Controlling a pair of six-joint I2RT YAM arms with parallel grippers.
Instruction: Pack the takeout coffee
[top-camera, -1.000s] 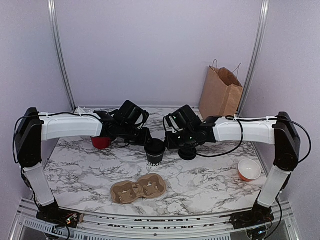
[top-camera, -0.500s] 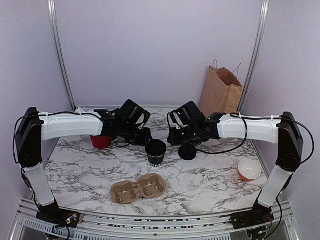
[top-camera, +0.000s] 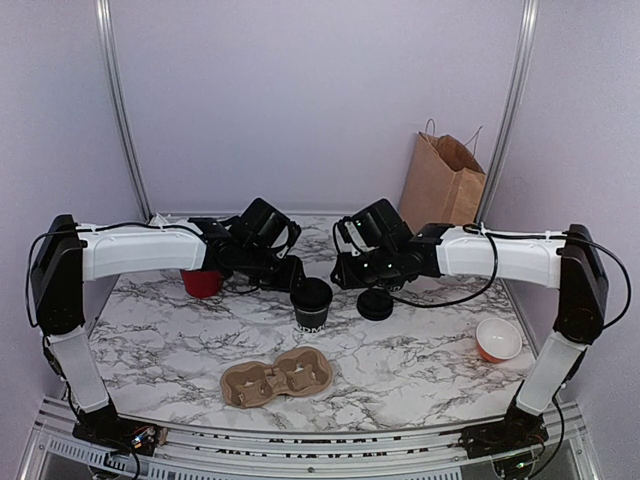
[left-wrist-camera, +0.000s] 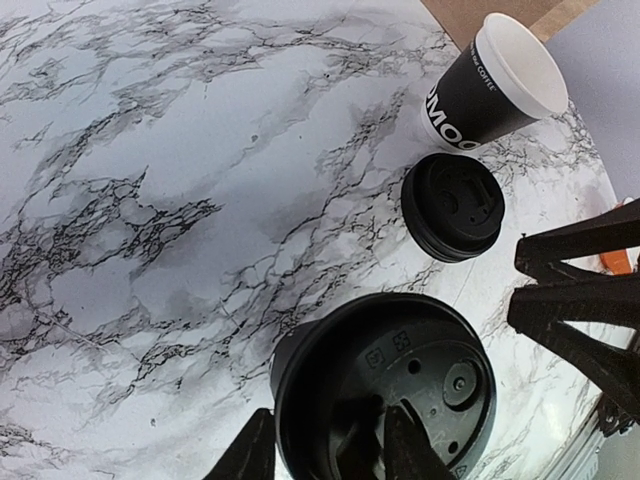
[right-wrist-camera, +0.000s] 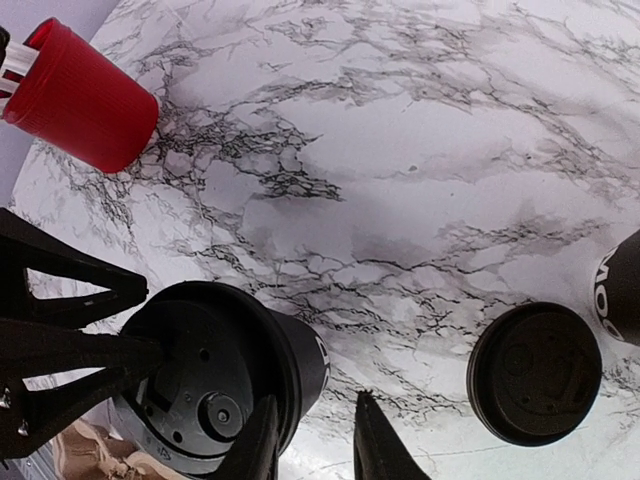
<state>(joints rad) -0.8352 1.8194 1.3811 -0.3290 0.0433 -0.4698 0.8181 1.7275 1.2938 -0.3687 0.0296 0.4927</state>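
Item: takeout coffee (top-camera: 311, 303), black cup with its black lid on, standing upright at mid-table on the marble table (top-camera: 420, 360), just far of the cardboard cup carrier (top-camera: 277, 380). Nearby: a loose lid (top-camera: 375, 305) just to its right, a second black cup (left-wrist-camera: 490, 85) without lid beyond that, a red cup (top-camera: 202, 284) to the left, a paper bag (top-camera: 440, 185) at the far right. Left gripper (left-wrist-camera: 328, 415): jaws apart, poised over the left part of the lid, nothing clamped. Right gripper (right-wrist-camera: 315, 400): jaws apart beside the cup's right wall, holding nothing. Step in hand, by judgement: lidding looks finished and both claws are letting go. Next move calls for one claw to take the cup round its body, keep it upright, and carry it near to a well of the carrier. Change from a second ago: the right gripper has lifted and drawn back, baring more of the loose lid; the left arm and cup sit much as before.
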